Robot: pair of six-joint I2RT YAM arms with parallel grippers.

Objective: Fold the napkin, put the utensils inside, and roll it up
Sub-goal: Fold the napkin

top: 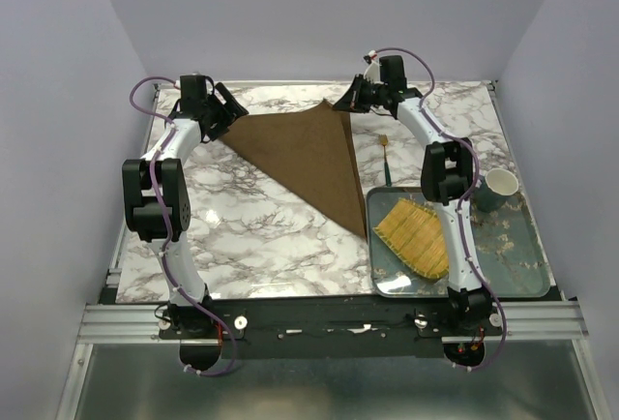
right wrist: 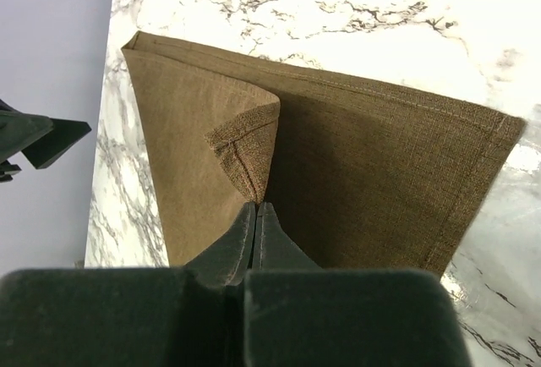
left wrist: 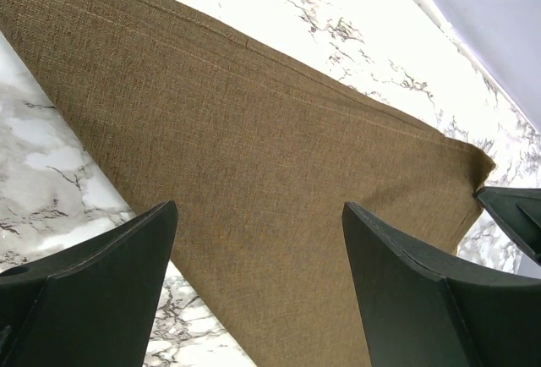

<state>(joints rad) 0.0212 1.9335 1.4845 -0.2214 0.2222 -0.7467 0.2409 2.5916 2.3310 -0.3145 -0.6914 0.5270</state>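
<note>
1. The napkin point(top: 305, 154) lay flat on the marble counter point(top: 261, 236) as a brown triangle. One corner pointed toward the left arm, one toward the right arm at the far side, and the third toward the near tray point(top: 513, 251).
2. The left tool point(top: 228, 110) stood over the napkin's left corner with its jaws spread wide. In the left wrist view the left tool point(left wrist: 260, 215) showed cloth point(left wrist: 254, 130) between and beyond the two fingers point(left wrist: 93, 291), and nothing was gripped.
3. The right tool point(top: 346, 101) sat at the far right corner of the napkin. In the right wrist view the right tool point(right wrist: 256, 210) had its jaws fully closed, and the tip of a curled-over napkin corner point(right wrist: 245, 147) ran into them, so it appeared pinched there.
4. Two cloth layers showed along the edges in the right wrist view, with the left tool point(right wrist: 34, 134) visible at the frame's left edge.
5. The fork point(top: 386, 154) lay on the counter just right of the napkin, apart from it, with its gold tines toward the far side.
6. The tray held a yellow bamboo mat point(top: 416, 236), and a mug point(top: 500, 188) stood at the tray's far right corner.
</note>
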